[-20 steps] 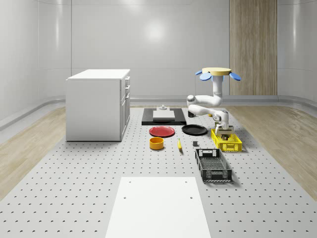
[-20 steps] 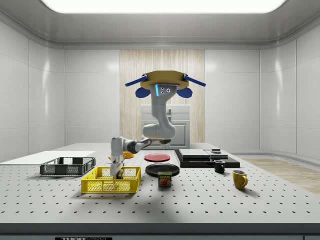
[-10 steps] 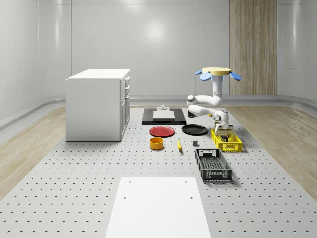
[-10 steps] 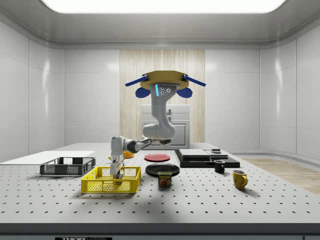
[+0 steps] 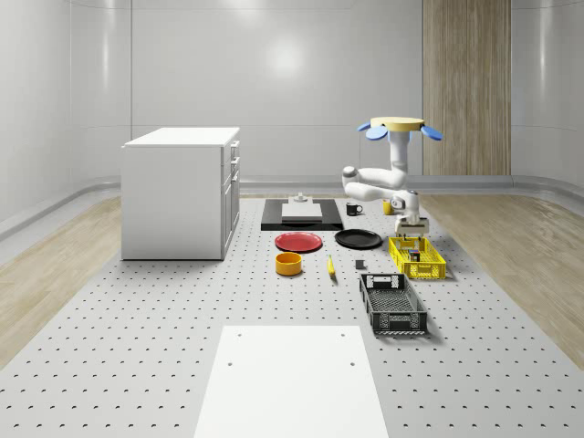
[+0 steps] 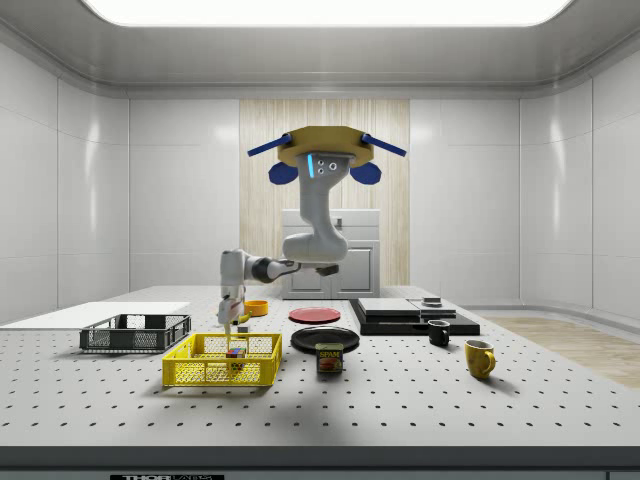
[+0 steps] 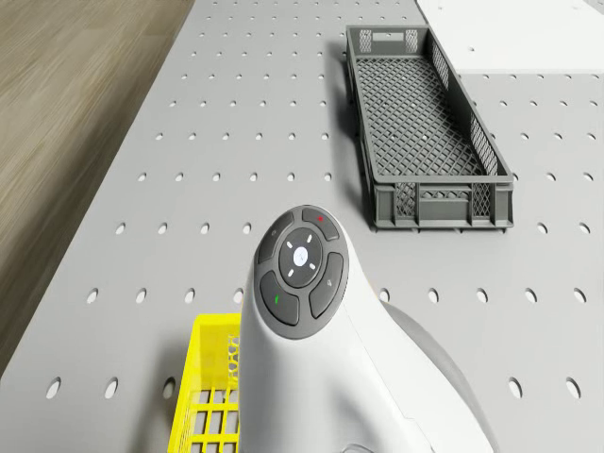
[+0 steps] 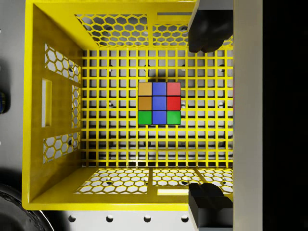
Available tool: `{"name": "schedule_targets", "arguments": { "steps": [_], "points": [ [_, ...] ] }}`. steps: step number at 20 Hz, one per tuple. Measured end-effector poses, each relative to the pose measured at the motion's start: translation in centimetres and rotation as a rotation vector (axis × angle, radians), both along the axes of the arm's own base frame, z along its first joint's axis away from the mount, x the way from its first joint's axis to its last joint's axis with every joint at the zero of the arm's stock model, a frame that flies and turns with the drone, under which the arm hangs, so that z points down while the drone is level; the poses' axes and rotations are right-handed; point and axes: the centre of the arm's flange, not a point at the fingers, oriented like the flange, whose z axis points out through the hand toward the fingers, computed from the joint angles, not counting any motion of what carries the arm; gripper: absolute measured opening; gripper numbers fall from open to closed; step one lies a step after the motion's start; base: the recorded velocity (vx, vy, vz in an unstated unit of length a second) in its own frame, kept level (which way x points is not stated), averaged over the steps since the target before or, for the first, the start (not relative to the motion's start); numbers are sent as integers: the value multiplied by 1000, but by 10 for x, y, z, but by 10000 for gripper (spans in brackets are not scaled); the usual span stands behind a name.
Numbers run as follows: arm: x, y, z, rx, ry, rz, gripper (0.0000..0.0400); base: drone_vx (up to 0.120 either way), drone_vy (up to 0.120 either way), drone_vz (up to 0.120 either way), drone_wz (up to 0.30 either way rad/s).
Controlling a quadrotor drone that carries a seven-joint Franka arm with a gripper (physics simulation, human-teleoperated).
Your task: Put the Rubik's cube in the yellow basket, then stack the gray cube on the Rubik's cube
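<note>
The Rubik's cube [image 8: 159, 103] lies flat on the floor of the yellow basket [image 8: 57, 57], near its middle. My gripper [image 8: 207, 116] hangs straight above the basket, open, with nothing between its dark fingers [image 8: 211, 29]. In the side view the gripper [image 6: 230, 320] is just over the basket [image 6: 205, 372] rim, with the cube [image 6: 236, 351] below it. The drone [image 5: 399, 125] hovers behind the basket [image 5: 429, 266], its arm reaching down and forward. A small grey block [image 5: 299, 196] stands on the table between the banana and the basket.
A black mesh crate [image 5: 392, 304] lies just in front of the basket. A tin [image 6: 329, 358], black plate [image 5: 358, 239], red plate [image 5: 299, 242], orange bowl [image 5: 288, 264] and two mugs [image 6: 479, 358] stand around. A white cabinet [image 5: 180, 192] is at the whole-scene view's left.
The gripper has risen out of the basket while the Rubik's cube stays on the basket floor. The drone now sits higher, and the arm is drawn up with it.
</note>
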Motion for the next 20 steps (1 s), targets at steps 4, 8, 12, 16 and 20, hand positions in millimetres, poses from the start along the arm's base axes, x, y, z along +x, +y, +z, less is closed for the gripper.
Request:
{"name": "schedule_targets", "arguments": {
  "steps": [4, 8, 12, 16, 20],
  "points": [
    [0, 0, -3, 0, 0, 0, 400, 120, -120, 120, 0],
    [0, 0, -4, 0, 0, 0, 400, 120, -120, 100, 0],
    [0, 0, -4, 0, 0, 0, 400, 0, -120, 0, 0],
    [0, 0, -4, 0, 0, 0, 400, 0, -120, -70, 0],
    [0, 0, -4, 0, 0, 0, 400, 0, -120, -60, 0]
  ]
}}
